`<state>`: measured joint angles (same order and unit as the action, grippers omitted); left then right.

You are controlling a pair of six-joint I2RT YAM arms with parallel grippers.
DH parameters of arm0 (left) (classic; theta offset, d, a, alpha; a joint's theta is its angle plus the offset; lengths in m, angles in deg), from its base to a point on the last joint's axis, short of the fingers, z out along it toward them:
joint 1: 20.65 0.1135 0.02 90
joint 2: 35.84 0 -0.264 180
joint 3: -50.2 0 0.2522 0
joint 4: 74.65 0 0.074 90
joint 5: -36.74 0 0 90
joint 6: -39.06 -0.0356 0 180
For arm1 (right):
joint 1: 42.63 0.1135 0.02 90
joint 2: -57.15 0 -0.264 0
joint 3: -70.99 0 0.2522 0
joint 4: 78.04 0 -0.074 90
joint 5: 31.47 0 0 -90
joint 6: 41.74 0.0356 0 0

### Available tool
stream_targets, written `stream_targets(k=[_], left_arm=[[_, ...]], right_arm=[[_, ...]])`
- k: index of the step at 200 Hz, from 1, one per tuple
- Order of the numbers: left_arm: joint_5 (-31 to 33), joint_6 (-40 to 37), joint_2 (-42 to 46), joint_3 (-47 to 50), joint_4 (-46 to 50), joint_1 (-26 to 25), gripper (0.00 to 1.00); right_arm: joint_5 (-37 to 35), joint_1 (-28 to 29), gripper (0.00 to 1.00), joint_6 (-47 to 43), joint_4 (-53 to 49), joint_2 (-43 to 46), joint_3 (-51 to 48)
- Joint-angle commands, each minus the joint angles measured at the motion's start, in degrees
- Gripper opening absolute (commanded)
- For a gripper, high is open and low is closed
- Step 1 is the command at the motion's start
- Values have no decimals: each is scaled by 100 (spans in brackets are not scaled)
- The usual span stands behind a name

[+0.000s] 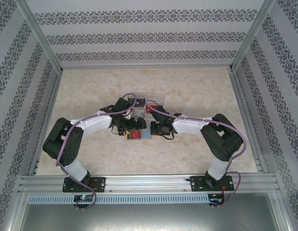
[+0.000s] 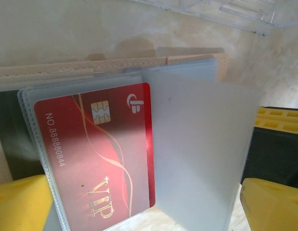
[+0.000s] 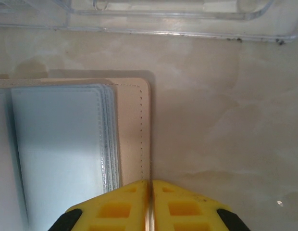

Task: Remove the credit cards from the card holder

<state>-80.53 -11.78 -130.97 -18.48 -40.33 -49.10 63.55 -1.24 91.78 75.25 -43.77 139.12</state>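
Nothing held at the left gripper [image 2: 145, 207]: spread to its widest, one yellow fingertip [image 2: 19, 204] low on each side. Directly below, between those tips, find the holder [image 2: 67, 67], lying open on the table [image 3: 226, 120], tan cover down, frosted sleeves up. Under the plastic nearer the left tip, find the red card [image 2: 98, 154], face up, chip toward the far end. Nearer the right tip, just an empty-looking sleeve [image 2: 202, 144].

Lies with its long axis running straight ahead from the wrist, crosswise to the line between the tips, so closing would bear on the long edges, not the short ones. Shows a brighter strip along the edge toward the right tip, perhaps bare of plastic. Cannot tell for sure which side is the sleeve's mouth.

At the right gripper [image 3: 150, 207]: shut, tips together, right at the outer stitched edge of the cover, which runs ahead from the seam. Pinching that edge or merely pressing it down: cannot tell. To its left, only stacked pale sleeves, none with a card to be made out. Ahead of both grippers, apart from the holder, a clear box [image 3: 163, 14].

By this reading, left arm much the nearer, hanging right over the card, with the right better kept to steadying the cover. Probably calls for a drop onto the card and a slide toward the mouth, or a pinch on that brighter strip.
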Motion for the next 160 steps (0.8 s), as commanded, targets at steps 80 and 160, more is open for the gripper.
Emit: stream_targets(k=[80, 160], left_arm=[[280, -144, 424, -13, 302, 78, 100], [307, -251, 588, 370, 353, 522, 80]], right_arm=[[-203, -7, 18, 69, -286, 274, -17], [246, 151, 20, 219, -103, 371, 560]])
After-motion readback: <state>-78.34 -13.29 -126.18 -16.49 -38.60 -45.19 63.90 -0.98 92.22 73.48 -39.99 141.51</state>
